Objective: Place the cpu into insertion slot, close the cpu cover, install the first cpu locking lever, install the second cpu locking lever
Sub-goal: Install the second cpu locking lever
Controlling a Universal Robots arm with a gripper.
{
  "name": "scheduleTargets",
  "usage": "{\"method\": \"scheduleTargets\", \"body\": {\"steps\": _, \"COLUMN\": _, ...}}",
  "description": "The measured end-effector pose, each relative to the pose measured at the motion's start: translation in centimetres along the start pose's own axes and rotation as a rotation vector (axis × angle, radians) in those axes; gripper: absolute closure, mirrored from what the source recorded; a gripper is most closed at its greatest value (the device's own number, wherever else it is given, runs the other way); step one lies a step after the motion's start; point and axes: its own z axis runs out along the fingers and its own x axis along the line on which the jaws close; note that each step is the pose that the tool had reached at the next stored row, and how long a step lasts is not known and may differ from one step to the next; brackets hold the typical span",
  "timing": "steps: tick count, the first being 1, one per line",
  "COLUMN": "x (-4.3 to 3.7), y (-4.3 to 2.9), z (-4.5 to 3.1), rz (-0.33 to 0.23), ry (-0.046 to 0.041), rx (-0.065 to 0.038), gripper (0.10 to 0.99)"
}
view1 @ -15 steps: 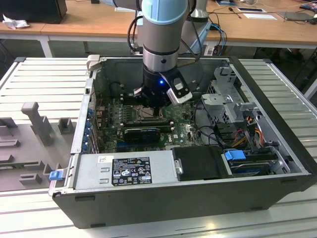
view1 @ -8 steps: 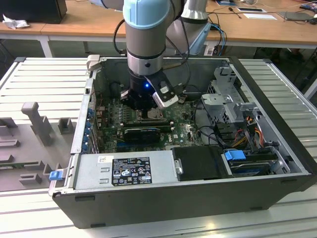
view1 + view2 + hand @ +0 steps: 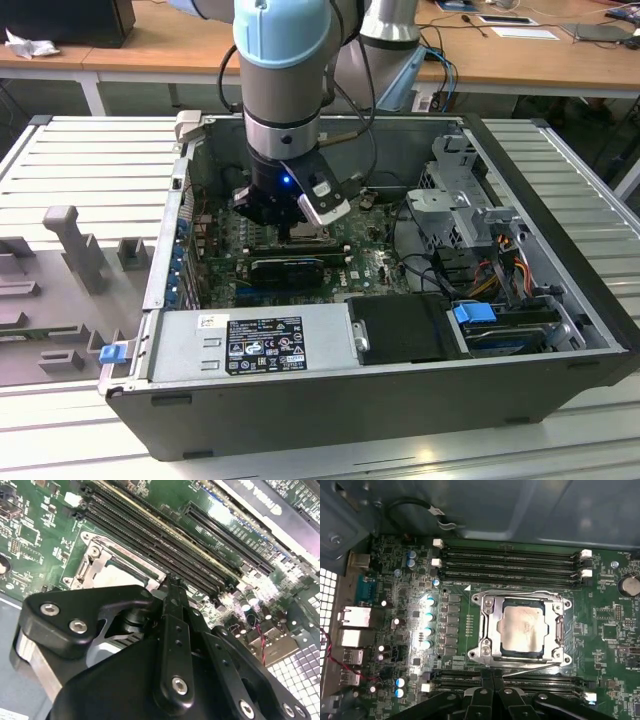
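The gripper (image 3: 492, 680) has its two fingers pressed together, with no gap between the tips. Nothing big is held in them. The tips sit right at the edge of the insertion slot (image 3: 522, 627), on the side by the nearer black memory slots (image 3: 510, 682). A thin shiny wire, which looks like a cpu locking lever (image 3: 530, 669), runs along that same edge of the slot, right by the tips. If the tips are touching the lever, I cannot tell.

In the first wrist view, the cpu (image 3: 521, 631) lies flat inside the slot, with its grey metal top facing up. The cpu cover (image 3: 490, 630) is folded down flat around it, so the cpu shows through the big square hole. So the first two jobs look done: the cpu is in and the cover is shut. The levers are the part left. One lever lies along the slot's edge near the fingers, but I cannot see if it is hooked down.

Around the slot is the green circuit board (image 3: 455, 575). It sits in the open computer case (image 3: 330, 400), and the arm (image 3: 285, 70) reaches down into the case from above.
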Motion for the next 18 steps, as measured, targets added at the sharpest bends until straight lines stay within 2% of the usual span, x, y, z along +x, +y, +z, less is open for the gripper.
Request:
{"method": "scheduleTargets", "body": {"steps": 5, "x": 0.08, "y": -0.15, "z": 0.94, "rz": 0.000, "ry": -0.0004, "rx": -0.007, "gripper": 0.980}}
{"method": "scheduleTargets", "body": {"steps": 7, "x": 0.13, "y": -0.18, "z": 1.15, "rz": 0.000, "ry": -0.0005, "rx": -0.013, "gripper": 0.980}}
{"method": "scheduleTargets", "body": {"steps": 11, "x": 0.17, "y": -0.41, "z": 1.35, "rz": 0.000, "ry": -0.0025, "rx": -0.043, "gripper": 0.980}}
{"method": "scheduleTargets", "body": {"steps": 14, "x": 0.25, "y": -1.11, "z": 1.41, "rz": 0.001, "ry": -0.0036, "rx": -0.062, "gripper": 0.980}}
{"method": "scheduleTargets", "body": {"steps": 17, "x": 0.82, "y": -1.46, "z": 1.48, "rz": 0.001, "ry": -0.0049, "rx": -0.082, "gripper": 0.980}}
{"method": "scheduleTargets", "body": {"steps": 18, "x": 1.10, "y": -1.46, "z": 1.52, "rz": 0.001, "ry": -0.0055, "rx": -0.091, "gripper": 0.980}}
